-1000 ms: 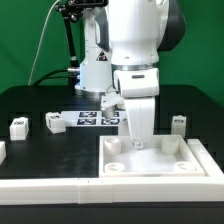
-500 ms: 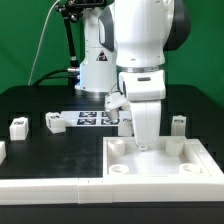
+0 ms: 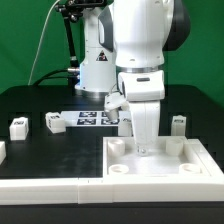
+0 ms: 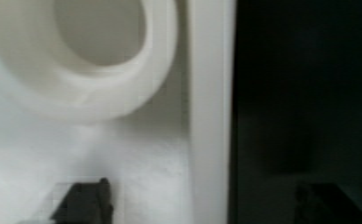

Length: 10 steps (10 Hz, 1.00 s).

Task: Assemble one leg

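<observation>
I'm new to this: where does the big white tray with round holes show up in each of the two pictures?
Exterior view: the tray lies at the lower right of the picture, under the arm's gripper.
Wrist view: the tray fills most of the picture, close up, with one round hole's rim showing.
Shared landmark: the black table along the tray's straight edge.

The pincer point(image 4: 203, 204) shows only blurred fingertips point(image 4: 89, 202), cut off by the edge.
</observation>
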Motion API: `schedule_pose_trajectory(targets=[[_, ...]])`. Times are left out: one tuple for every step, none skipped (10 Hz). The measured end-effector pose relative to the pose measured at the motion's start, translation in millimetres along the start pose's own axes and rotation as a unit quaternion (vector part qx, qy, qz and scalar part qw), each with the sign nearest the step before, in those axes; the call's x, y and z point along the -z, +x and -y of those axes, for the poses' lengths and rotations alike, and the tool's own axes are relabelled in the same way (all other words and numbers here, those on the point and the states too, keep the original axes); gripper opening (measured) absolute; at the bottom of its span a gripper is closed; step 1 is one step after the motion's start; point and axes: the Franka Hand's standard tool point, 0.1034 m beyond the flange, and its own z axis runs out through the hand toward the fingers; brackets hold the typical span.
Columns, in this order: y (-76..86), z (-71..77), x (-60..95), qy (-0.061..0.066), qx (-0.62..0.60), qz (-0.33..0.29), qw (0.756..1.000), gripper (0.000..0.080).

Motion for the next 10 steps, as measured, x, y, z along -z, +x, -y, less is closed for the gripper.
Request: schedule_pose_trajectory(targets=[[-0.2,0.0,0.0,0.000,0.000,0.000,1.000,0.0626],[-0.4,0.0,0.0,0.000,0.000,0.000,1.000,0.0645],[-0.5,0.0,0.0,0.000,0.000,0.000,1.000,0.0645],[-0.5,-0.1,0.0,0.000,-0.001,0.000,1.000,0.0648],[-0.3,-0.2,0.7,0.000,-0.002,0.000,1.000,0.0648],[1.7,0.2,8.7,-0.004,-0.013,0.001,1.000,0.0649],[5.0,5.4,20.2,-0.008,-0.022,0.004,1.000,0.0649],[9.3,11.8,32.1,-0.014,-0.037,0.006,0.999,0.0649],[16.2,16.0,42.6,-0.021,-0.051,0.008,0.998,0.0649],[19.7,16.4,46.8,-0.024,-0.053,0.009,0.998,0.0649]])
